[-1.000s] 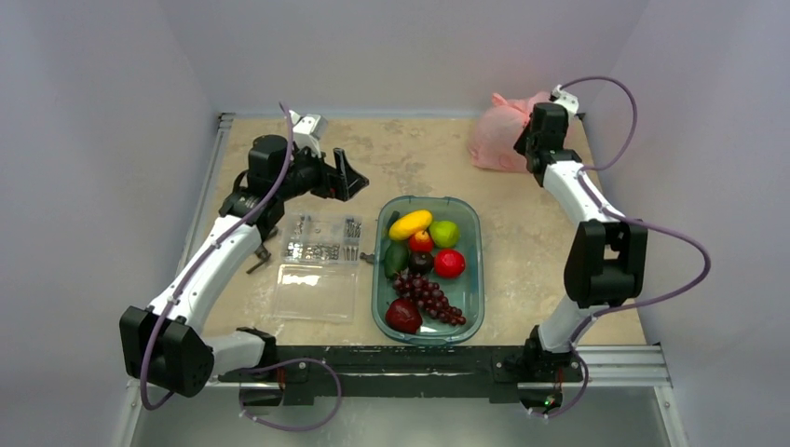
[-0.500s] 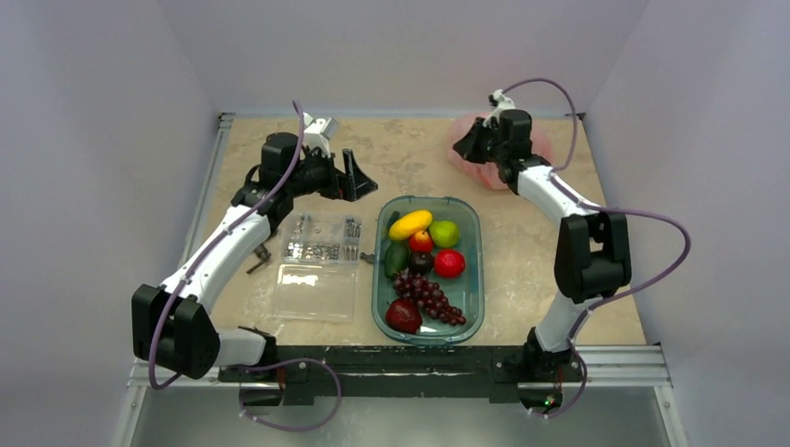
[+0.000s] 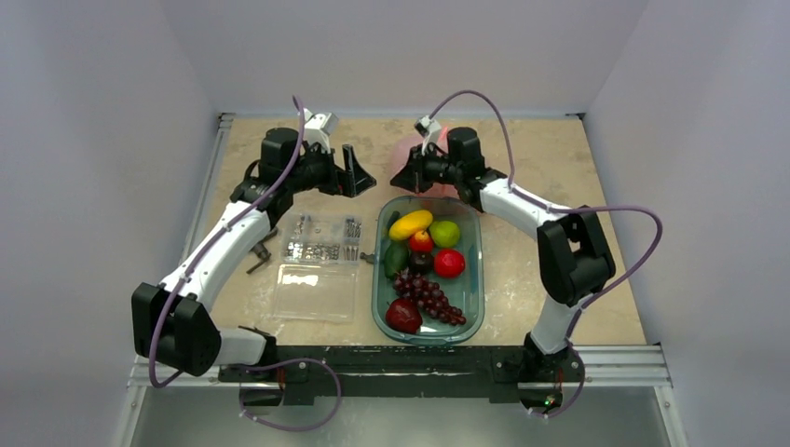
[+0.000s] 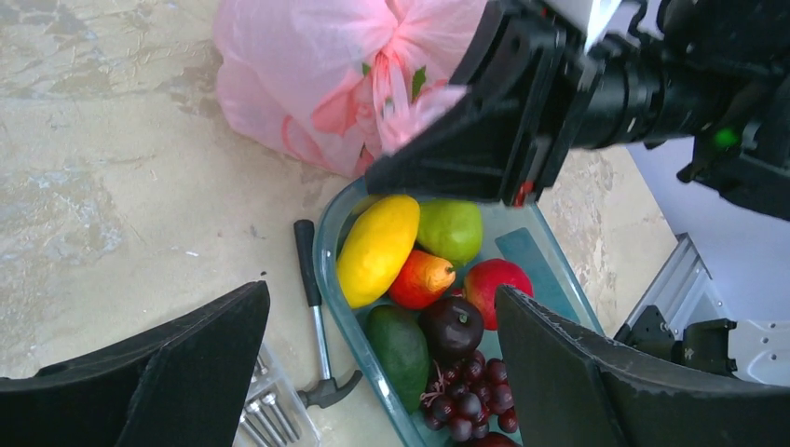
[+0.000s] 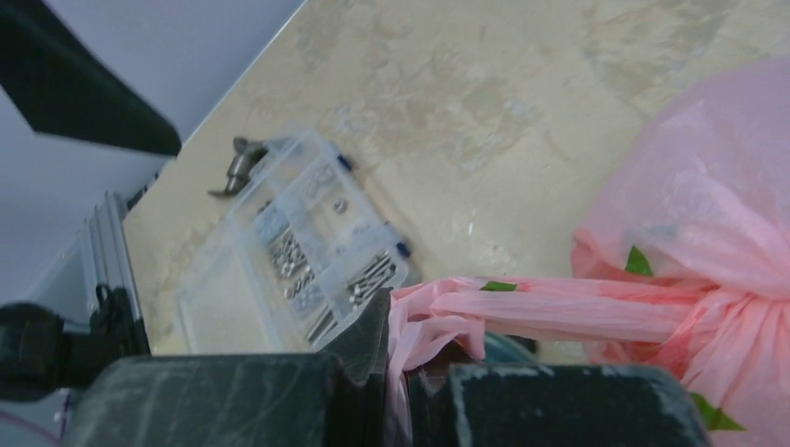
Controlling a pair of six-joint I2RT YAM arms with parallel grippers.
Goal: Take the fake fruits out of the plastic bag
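Pink plastic bag [image 4: 317, 84] tight in right tool [image 5: 396, 372], left tool [image 4: 382, 368] agape, fruit [image 3: 410, 224] in tray [image 3: 471, 291].

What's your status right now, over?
Right gripper shut on pink plastic bag by a handle. Left gripper open, clear of bag. Bag bunched, contents hidden. Green fruit tray right beside it.

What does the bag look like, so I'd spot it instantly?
Find the green tray mid-table. Just past its far end lies the bag, a handle pinched in the right end effector. It is the only soft, crinkly pink thing there.
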